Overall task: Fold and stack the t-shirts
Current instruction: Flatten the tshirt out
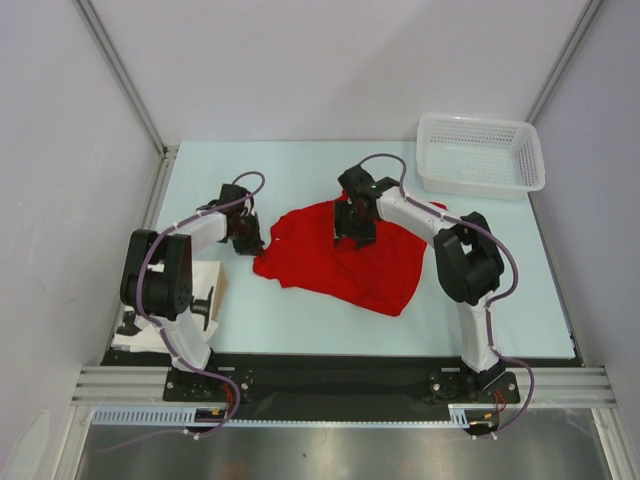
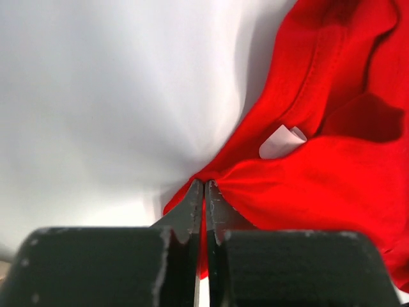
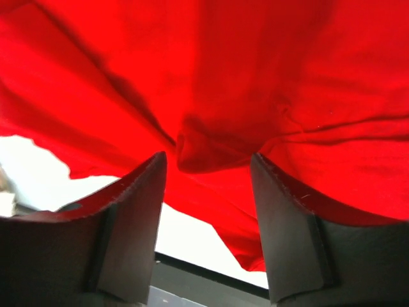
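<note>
One red t-shirt [image 1: 350,255] lies crumpled in the middle of the table, seen close up in the left wrist view [image 2: 319,173] and filling the right wrist view [image 3: 255,83]. My left gripper [image 1: 250,240] is at the shirt's left edge, its jaws [image 2: 204,182] shut on a pinch of red cloth. A white tag [image 2: 281,142] shows in a fold near it. Over the shirt's upper middle my right gripper [image 1: 352,232] stands open [image 3: 208,157], its fingers [image 3: 144,198] well apart with a bump of cloth between the tips, not pinched.
A white mesh basket [image 1: 480,155] stands at the back right corner. A white and tan flat object [image 1: 208,285] lies by the left arm's base. The black front rail [image 1: 340,375] borders the table's near edge.
</note>
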Available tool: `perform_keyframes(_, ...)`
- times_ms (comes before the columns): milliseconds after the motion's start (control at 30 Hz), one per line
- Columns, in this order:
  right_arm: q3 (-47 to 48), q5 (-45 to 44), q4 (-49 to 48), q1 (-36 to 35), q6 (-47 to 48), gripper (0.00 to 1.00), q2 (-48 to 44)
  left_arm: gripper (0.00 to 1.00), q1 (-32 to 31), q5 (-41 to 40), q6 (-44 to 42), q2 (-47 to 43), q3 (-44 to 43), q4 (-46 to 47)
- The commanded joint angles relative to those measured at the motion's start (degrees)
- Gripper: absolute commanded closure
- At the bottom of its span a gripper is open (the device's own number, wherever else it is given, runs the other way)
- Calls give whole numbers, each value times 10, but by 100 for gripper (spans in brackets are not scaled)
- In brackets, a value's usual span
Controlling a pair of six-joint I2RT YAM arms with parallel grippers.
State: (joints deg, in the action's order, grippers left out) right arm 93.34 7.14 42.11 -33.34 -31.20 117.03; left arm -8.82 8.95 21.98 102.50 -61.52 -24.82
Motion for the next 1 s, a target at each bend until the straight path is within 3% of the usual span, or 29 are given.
perform_keyframes(0, 51, -70, 56, -34, 8, 34, 18, 100, 4, -11, -11, 3, -13, 21)
perform_keyframes(167, 61, -127, 89, -64, 31, 31, 38, 100, 2, -28, -8, -72, -4, 5)
perform_keyframes(267, 54, -162, 100, -62, 21, 39, 45, 100, -1, -32, -2, -134, 4, -9)
perform_keyframes(400, 19, -202, 90, -34, 11, 69, -15, 100, -20, -47, -2, -198, 3, -36)
perform_keyframes(467, -2, -206, 91, -21, 16, 79, -47, 100, -31, -55, 1, -230, 4, -43)
perform_keyframes(500, -29, -196, 92, -13, 19, 90, -76, 100, -35, -56, 3, -240, 9, -45)
perform_keyframes(633, -151, -137, 81, 41, 57, 87, -184, 100, -46, -53, 10, -283, 26, -58)
perform_keyframes(733, -256, -107, 54, 85, 72, 75, -289, 100, -50, -41, 11, -310, 49, -63)
perform_keyframes(867, -335, -60, 116, 167, 53, 75, -390, 100, -67, -34, 5, -338, 85, -64)
perform_keyframes(967, -374, -40, 108, 169, 21, 72, -449, 100, -73, -32, 7, -357, 108, -63)
